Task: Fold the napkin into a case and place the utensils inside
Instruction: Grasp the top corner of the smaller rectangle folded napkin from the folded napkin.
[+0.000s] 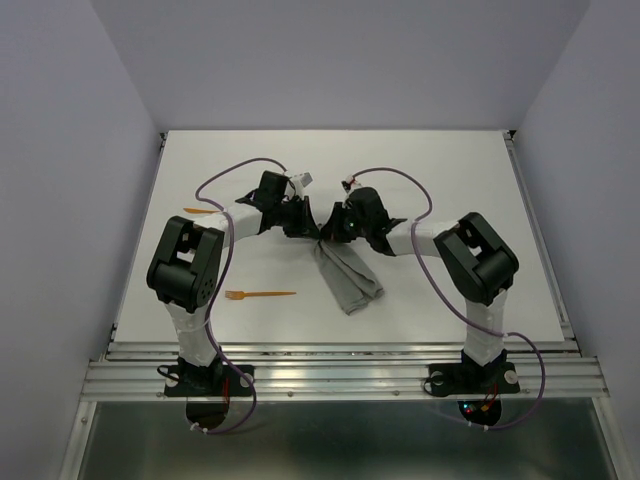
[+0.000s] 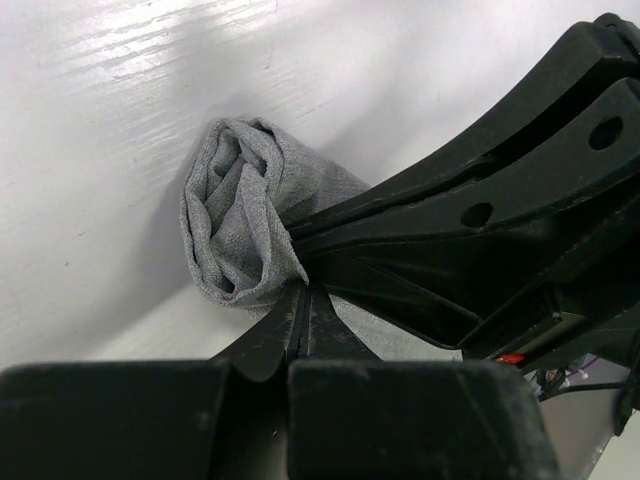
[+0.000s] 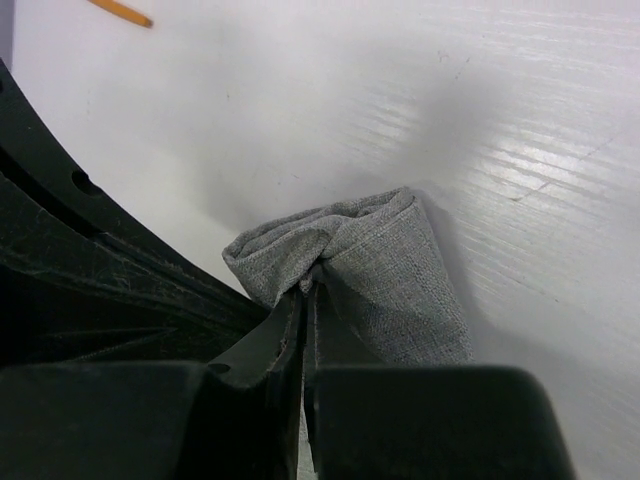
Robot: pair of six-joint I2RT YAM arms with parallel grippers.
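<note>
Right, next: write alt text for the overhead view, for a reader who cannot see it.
At mid-table the robot's left gripper and right gripper are both shut on the far end of a bunched grey napkin that trails toward the near edge. An orange fork lies on the white table to its left.

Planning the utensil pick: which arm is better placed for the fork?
Probably left: the fork and second orange utensil lie on its side. Left gripper and right gripper are both shut on the napkin, so it must release first.
</note>
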